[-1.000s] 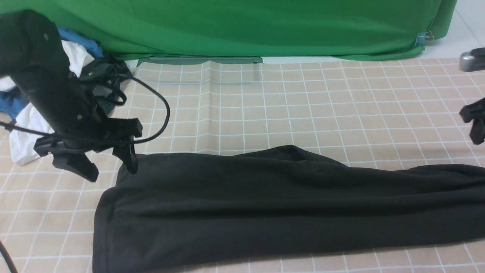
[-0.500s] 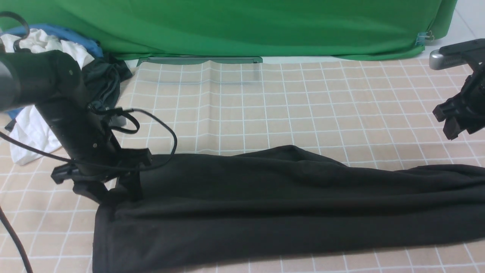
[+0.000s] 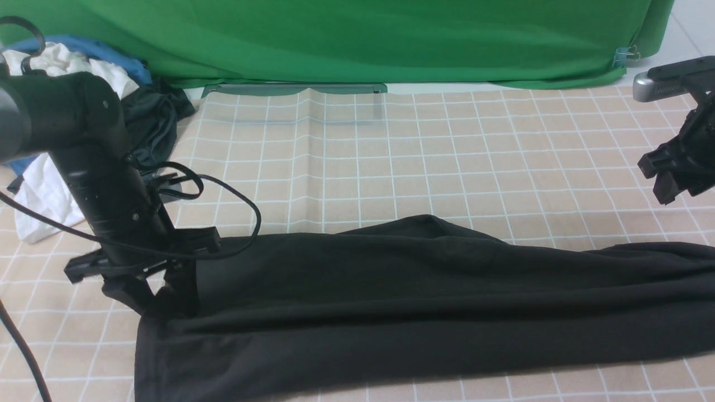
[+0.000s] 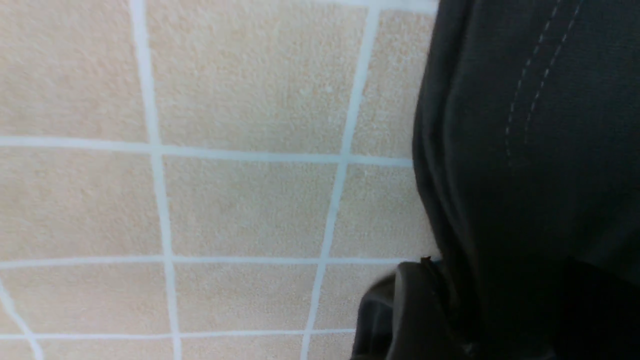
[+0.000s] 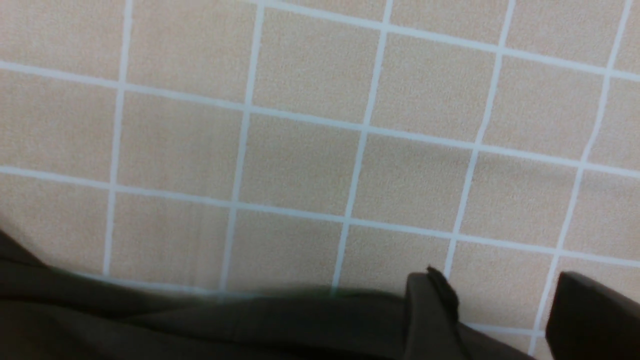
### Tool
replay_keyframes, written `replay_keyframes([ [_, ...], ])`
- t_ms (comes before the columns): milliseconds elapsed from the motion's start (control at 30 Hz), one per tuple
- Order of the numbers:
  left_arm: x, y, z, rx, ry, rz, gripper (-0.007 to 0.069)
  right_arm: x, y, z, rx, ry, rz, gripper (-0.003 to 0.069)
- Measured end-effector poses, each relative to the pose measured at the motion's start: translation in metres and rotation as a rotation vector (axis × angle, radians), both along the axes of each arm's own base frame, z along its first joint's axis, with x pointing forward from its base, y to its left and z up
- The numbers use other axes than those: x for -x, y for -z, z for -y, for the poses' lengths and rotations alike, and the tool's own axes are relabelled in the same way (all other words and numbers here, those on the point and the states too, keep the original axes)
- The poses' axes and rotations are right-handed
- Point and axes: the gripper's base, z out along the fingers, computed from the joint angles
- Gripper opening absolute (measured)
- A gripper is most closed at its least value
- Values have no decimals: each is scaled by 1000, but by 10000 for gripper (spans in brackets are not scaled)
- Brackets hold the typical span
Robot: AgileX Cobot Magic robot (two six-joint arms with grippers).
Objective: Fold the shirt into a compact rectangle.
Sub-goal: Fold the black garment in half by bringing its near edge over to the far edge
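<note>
Black shirt [image 3: 424,296] lies folded into a long band on the checked tablecloth [image 3: 357,162], near the robot's edge. Its long axis runs L–R, w/ the short squared end at the robot's left & the other end passing out of frame at right. L gripper [image 3: 159,300] is down on the band's far-left corner, about half open, not clenched on the cloth edge. Wrist cam shows one finger [image 4: 400,310] against the fabric, near a double stitch line [image 4: 530,100]. R gripper [image 3: 667,190] hangs over bare tablecloth at far right, apart from the shirt, fingers [image 5: 430,315] spread w/ nothing between. Heap of white, blue & dark garments [image 3: 145,120] sits far left by the green backdrop [image 3: 357,39]
</note>
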Motion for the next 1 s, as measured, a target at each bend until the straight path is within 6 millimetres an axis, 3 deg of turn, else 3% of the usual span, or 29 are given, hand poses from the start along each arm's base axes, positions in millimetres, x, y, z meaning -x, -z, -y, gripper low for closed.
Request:
replay_keyframes([
  [133, -22, -20, -3, -34, -14, 151, 405, 0, 0, 0, 0, 0, 3, 347],
  [233, -36, -25, -3, -35, -27, 269, 444, 0, 0, 0, -2, 1, 4, 347],
  [533, -45, 17, -2, -42, -26, 165, 451, -1, 0, -1, -15, 6, 8, 347],
  [667, -45, 23, -2, -42, -25, 146, 342, -1, 0, -2, -22, 8, 12, 347],
  [800, -46, 23, -2, -37, -13, 163, 114, -1, 0, -2, -23, 9, 15, 346],
  [867, -47, 22, -2, -36, -10, 175, 57, -1, 0, -2, -23, 9, 15, 347],
  [1000, -51, 15, -2, -36, -12, 239, 36, -1, 0, -2, -23, 9, 15, 347],
])
